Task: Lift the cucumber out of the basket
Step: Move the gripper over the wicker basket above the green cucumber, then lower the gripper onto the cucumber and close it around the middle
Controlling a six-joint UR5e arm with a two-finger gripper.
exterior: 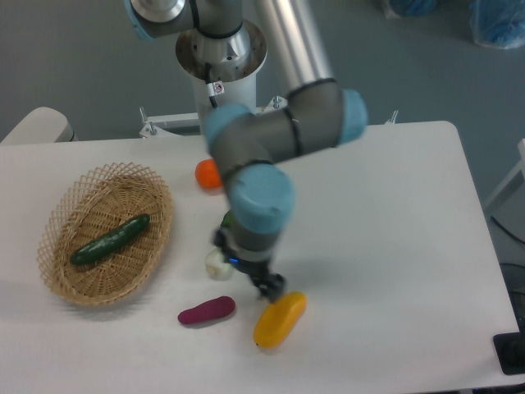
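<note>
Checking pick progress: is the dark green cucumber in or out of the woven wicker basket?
In. The dark green cucumber lies diagonally on the floor of the tan wicker basket; the gripper is off beside the yellow fruit.

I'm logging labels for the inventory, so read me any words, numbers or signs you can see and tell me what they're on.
Small white tag with a red mark, on the robot's base column: too small to read.
No other text or signs are visible.
</note>
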